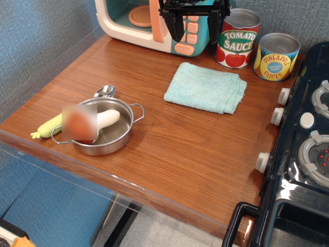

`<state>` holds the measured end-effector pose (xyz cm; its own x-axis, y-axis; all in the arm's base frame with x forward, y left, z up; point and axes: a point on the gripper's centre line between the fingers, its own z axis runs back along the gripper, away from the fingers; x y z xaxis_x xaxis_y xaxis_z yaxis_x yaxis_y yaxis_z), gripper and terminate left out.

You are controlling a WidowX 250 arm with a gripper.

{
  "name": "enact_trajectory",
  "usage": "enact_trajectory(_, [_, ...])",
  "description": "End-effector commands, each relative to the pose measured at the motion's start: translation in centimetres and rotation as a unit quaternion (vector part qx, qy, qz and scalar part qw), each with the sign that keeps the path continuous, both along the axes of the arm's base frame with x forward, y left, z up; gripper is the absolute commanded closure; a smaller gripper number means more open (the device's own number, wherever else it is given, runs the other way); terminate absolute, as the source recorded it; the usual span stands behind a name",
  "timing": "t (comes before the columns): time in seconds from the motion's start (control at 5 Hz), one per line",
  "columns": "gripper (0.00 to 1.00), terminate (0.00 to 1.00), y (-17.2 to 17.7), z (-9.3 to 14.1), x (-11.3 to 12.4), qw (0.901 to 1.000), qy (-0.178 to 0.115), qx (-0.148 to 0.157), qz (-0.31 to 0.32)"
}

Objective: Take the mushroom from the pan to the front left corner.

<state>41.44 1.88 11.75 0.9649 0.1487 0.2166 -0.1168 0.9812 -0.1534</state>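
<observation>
The mushroom (94, 122) lies on its side in the pan (121, 138), its reddish cap to the left (blurred) and its thick white stem pointing right. The small round steel pan with two wire loop handles stands near the table's left edge. The front left corner (18, 131) of the brown wood-grain tabletop is just left of the pan. My gripper (197, 32) hangs at the top of the view, far from the pan, in front of the toy microwave. Its two black fingers are spread apart and hold nothing.
A yellow-green vegetable toy (47, 126) lies against the pan's left side, and a metal spoon (105, 91) just behind it. A teal cloth (205, 87) lies mid-table. A toy microwave (149, 20), a tomato sauce can (237, 39) and a pineapple can (277, 56) stand at the back. A toy stove (303, 154) is on the right.
</observation>
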Motion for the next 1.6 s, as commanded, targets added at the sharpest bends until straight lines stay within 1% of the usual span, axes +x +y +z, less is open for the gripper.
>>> enact_trajectory(0.0, [0.0, 0.0, 0.0, 0.0, 0.0, 1.0, 0.0, 0.0, 0.0])
enact_trajectory(0.2, [0.0, 0.0, -0.5, 0.0, -1.3, 1.0, -0.004, 0.002, -0.004])
enact_trajectory(0.4, [0.0, 0.0, 1.6, 0.5, -2.9, 0.9996, -0.019, 0.015, 0.012])
enact_trajectory(0.6, [0.0, 0.0, 4.1, 1.1, -5.7, 0.999, -0.023, 0.029, 0.023])
enact_trajectory(0.8, [0.0, 0.0, 5.9, 1.3, -9.7, 0.9972, 0.01, 0.074, 0.002])
enact_trajectory(1.0, [0.0, 0.0, 6.6, 0.0, -12.9, 0.9976, 0.033, 0.061, -0.008])
enact_trajectory(1.2, [0.0, 0.0, 6.6, -1.0, -14.8, 0.9964, 0.055, 0.063, -0.008])
enact_trajectory(1.4, [0.0, 0.0, 7.6, -2.8, -15.7, 0.9935, 0.087, 0.073, 0.012])
